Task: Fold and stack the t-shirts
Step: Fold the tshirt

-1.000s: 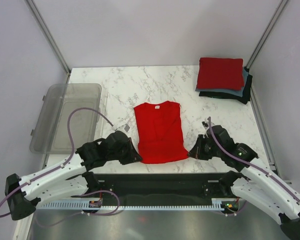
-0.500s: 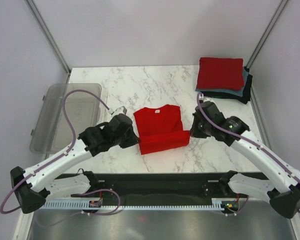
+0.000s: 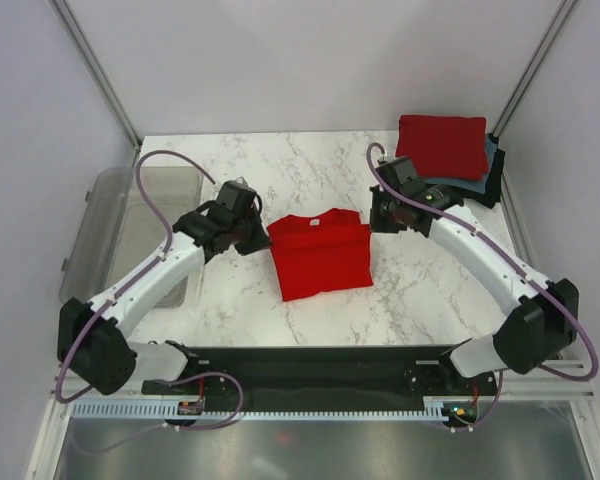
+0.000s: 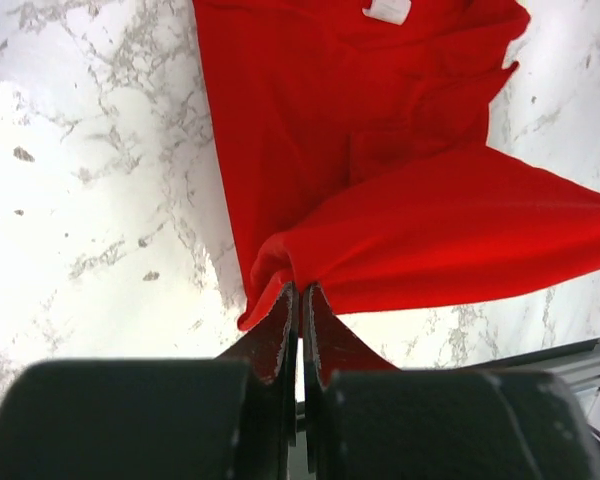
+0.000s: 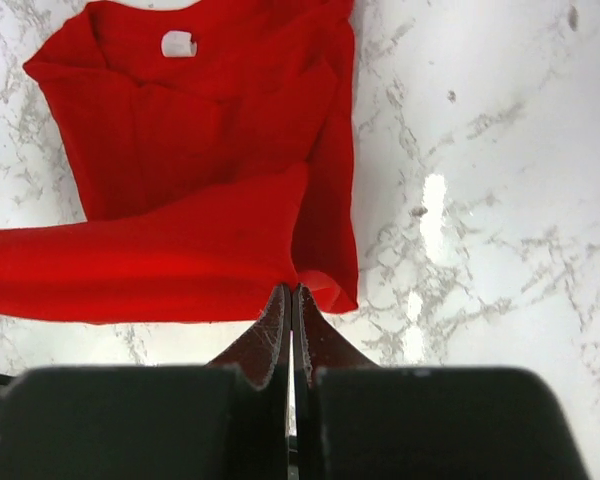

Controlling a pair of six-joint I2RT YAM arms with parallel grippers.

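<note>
Red t-shirt (image 3: 320,258) lies mid-counter (image 3: 280,165), its lower half doubled up toward the collar. Left claw (image 3: 258,237) and right claw (image 3: 378,215) sit at its two far corners. Folded stack (image 3: 442,148) is at the far right corner, well apart. Fingertips are hidden under the wrist bodies here, and the stack's lower layers show only as edges.

Left wrist: left claw (image 4: 300,290) pressed together, pinching the lifted hem corner. Neck label (image 4: 387,10) cut off by the top edge.

Right wrist: right claw (image 5: 292,290) likewise pinching the opposite corner; depth of bite not visible.

Judgement: carry both corners level, cloth taut between them, lay the hem square at the collar, release together.
</note>
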